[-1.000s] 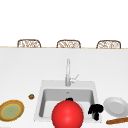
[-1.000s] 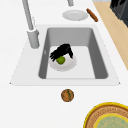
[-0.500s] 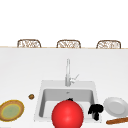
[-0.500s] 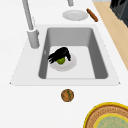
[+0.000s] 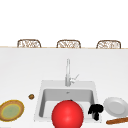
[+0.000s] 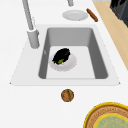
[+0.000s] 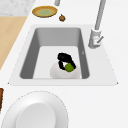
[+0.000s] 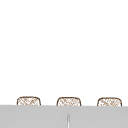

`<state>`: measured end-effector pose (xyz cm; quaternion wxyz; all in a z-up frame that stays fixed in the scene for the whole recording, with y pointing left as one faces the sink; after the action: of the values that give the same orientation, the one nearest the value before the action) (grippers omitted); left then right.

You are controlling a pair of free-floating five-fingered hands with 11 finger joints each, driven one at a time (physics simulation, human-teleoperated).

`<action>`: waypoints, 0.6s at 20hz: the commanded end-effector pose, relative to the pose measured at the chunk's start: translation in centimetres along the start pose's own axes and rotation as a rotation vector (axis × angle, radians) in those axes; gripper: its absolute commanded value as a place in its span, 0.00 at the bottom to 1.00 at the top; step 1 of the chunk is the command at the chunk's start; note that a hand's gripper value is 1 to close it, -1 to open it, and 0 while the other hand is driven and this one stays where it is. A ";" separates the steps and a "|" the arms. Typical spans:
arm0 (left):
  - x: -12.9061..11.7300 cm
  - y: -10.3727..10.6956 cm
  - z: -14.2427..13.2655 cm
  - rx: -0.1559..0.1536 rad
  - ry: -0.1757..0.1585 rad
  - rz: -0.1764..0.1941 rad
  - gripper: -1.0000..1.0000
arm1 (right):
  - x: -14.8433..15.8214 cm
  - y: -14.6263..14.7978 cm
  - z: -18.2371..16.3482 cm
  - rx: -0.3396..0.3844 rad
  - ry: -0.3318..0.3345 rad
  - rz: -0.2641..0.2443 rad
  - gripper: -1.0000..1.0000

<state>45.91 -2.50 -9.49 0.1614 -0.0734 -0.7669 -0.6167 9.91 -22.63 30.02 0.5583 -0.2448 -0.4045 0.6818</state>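
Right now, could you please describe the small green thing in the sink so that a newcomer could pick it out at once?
Start at the sink below the faucet. On its floor sits a white bowl, and a black robot hand is curled round the small green fruit over it. It is the only green thing in the basin.

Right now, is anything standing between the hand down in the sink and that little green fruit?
Nothing visible stands between them. The left hand has its fingers curled round the green fruit, right over the white bowl that sits on the floor of the sink.
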 end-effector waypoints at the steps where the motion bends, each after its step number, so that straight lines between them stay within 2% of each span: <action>1: 0.7 -1.8 -0.4 -0.006 0.003 0.008 1.00 | 0.0 0.0 0.0 0.000 0.000 0.000 0.50; 2: 0.9 -1.7 -0.6 -0.007 0.007 -0.023 1.00 | 0.0 0.0 0.0 0.000 0.000 0.000 0.50; 5: 0.5 -1.5 -0.1 0.014 0.015 -0.096 1.00 | 0.0 0.0 0.0 0.000 0.000 0.000 0.50; 6: 0.3 -1.0 0.0 0.016 0.023 -0.085 1.00 | 0.0 0.0 0.0 0.000 0.000 0.000 0.50; 7: 0.1 -0.9 0.0 0.038 0.015 -0.109 1.00 | 0.0 0.0 0.0 0.000 0.000 0.000 0.50; 8: 0.5 -0.1 -0.3 0.016 0.018 -0.116 1.00 | 0.0 0.0 0.0 0.000 0.000 0.000 0.50; 9: 0.0 1.2 -0.1 0.010 0.005 -0.109 1.00 | 0.0 0.0 0.0 0.000 0.000 0.000 0.50; 12: 0.7 4.0 1.2 0.022 0.006 -0.114 1.00 | 0.0 0.0 0.0 0.000 0.000 0.000 0.50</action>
<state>46.14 -2.25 -7.99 0.1354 -0.0217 -0.7777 -0.6135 9.91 -22.63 30.02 0.5583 -0.2448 -0.4045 0.6818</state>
